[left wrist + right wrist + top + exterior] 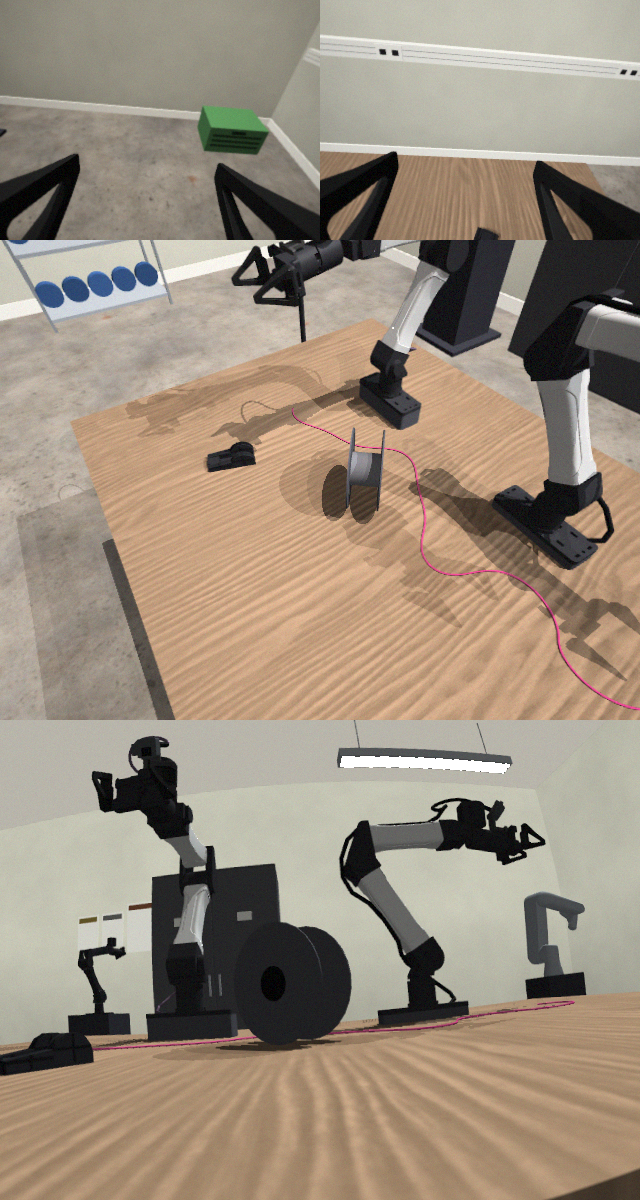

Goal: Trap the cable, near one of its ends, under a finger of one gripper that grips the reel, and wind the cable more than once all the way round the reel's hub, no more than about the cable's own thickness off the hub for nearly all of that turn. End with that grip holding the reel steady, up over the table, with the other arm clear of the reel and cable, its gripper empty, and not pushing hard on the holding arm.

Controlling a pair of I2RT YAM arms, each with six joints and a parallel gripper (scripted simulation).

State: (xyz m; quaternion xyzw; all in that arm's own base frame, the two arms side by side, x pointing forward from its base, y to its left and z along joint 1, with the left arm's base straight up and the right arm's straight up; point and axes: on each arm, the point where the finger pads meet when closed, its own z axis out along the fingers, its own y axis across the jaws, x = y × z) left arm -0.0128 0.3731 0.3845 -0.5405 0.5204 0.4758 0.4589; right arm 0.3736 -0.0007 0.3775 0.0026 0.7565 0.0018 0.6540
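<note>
Arms r blk w/ pale grey/white link covers [567, 431] [192, 913], blk cable loops [610, 521] [342, 856], boxy blk bases [573, 556] [155, 1027], tri-shaped open-frame fingers [272, 300] [532, 829] btw.

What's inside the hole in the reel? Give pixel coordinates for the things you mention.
The hole in the reel's [381, 467] [320, 968] near disc looks all dark, with nothing showing inside. Whatever is deeper in is hidden by the reel itself.
</note>
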